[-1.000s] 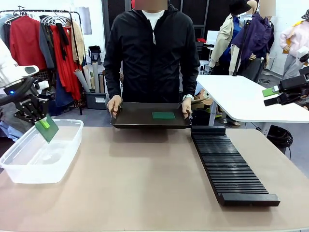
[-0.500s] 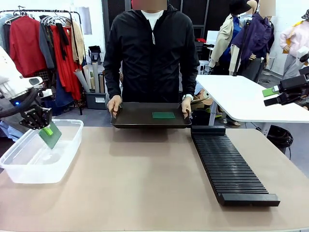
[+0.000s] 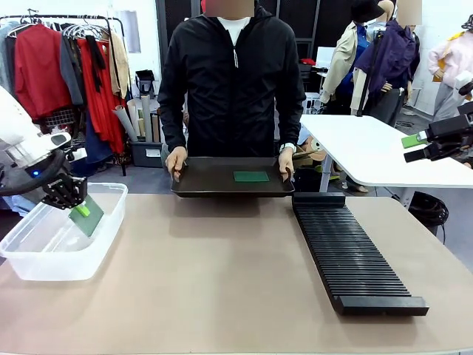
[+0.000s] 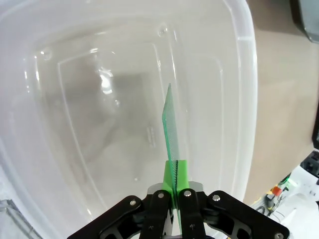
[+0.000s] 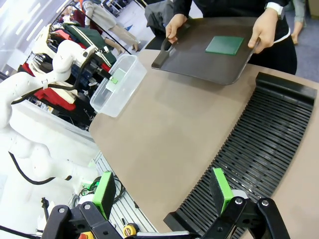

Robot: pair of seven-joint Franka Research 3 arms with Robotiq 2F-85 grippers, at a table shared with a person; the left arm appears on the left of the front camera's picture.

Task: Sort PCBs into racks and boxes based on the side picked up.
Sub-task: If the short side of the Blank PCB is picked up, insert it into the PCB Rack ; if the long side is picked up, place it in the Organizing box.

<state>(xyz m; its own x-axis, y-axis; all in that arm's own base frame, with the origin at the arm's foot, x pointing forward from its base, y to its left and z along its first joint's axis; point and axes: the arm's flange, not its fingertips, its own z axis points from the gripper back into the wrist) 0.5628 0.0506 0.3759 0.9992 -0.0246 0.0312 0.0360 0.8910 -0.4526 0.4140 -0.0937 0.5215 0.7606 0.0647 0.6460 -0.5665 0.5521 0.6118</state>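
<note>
So, one PCB [image 3: 89,219] hangs tilted over the clear plastic box [image 3: 44,259], pinched at its edge by the left gripper [image 3: 80,211]. Another PCB [image 3: 251,176] lies on the black tray [image 3: 207,181] held by the person's hands [image 3: 175,160], beside the slotted rack [image 3: 347,251]. Right gripper [image 5: 163,191] is spread wide, gripping nothing.

Robotics lab or test room, sharing space with clothing stock. Brown worktable [image 3: 222,281], with a white robot arm [image 5: 65,52] standing off one corner and a black cable [image 5: 17,167] hanging by it. Beyond the far edge: garment rail [image 3: 66,21] hung with red and grey clothes [image 3: 37,63]; upright rolls [image 3: 137,118], possibly paper or fabric; white desk [image 3: 369,148].
</note>
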